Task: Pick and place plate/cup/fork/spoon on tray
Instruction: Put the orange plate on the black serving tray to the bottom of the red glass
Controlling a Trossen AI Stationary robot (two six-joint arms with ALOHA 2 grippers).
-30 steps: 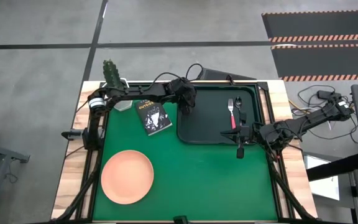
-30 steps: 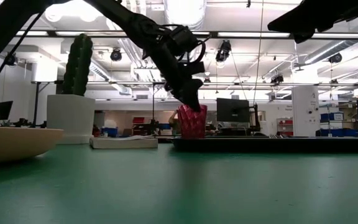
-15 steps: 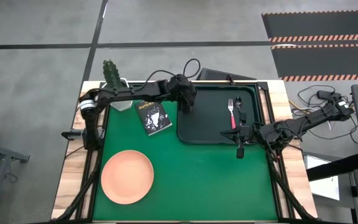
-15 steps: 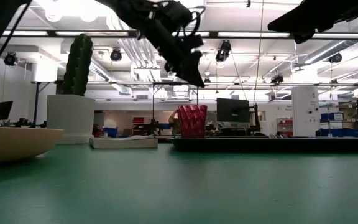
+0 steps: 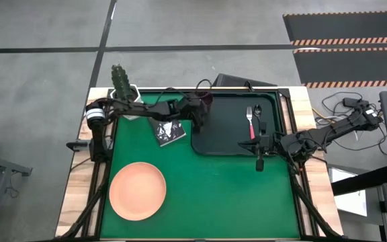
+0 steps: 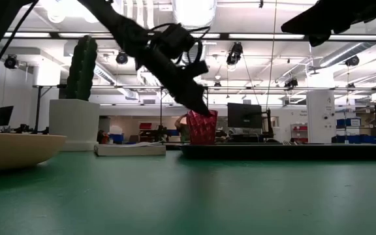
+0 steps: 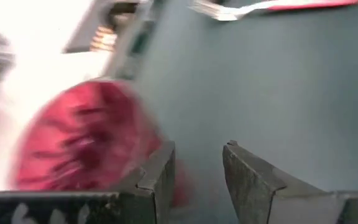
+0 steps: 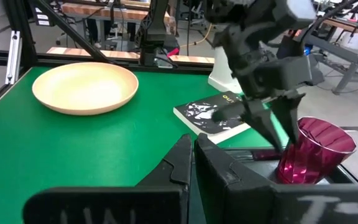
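The dark red cup (image 5: 205, 101) stands upright on the black tray (image 5: 227, 142), in its far left corner. It also shows in the low view (image 6: 202, 128) and the right wrist view (image 8: 312, 152). My left gripper (image 7: 197, 163) is open and empty, slanting down just beside the cup on its near-left side (image 8: 272, 121). The pink-handled fork (image 5: 250, 124) lies on the tray's right part. The peach plate (image 5: 137, 190) rests on the green mat at the near left. My right gripper (image 5: 259, 160) is shut and empty by the tray's near right corner. I cannot make out the spoon. My left gripper has the outer side of one finger (image 7: 157, 171) right beside the cup's wall (image 7: 104, 143). I cannot tell whether it touches the cup. Nothing is between its fingers.
A black book (image 5: 168, 129) lies left of the tray, under my left arm. A cactus in a white pot (image 5: 121, 84) stands at the far left corner. Open green mat (image 5: 213, 195) lies along the near side, right of the plate.
My left gripper, which stood over the cup a second ago, rose clear of it. It then came back down a little toward the table's near-left, beside the cup. The cup stays upright in its place on the tray.
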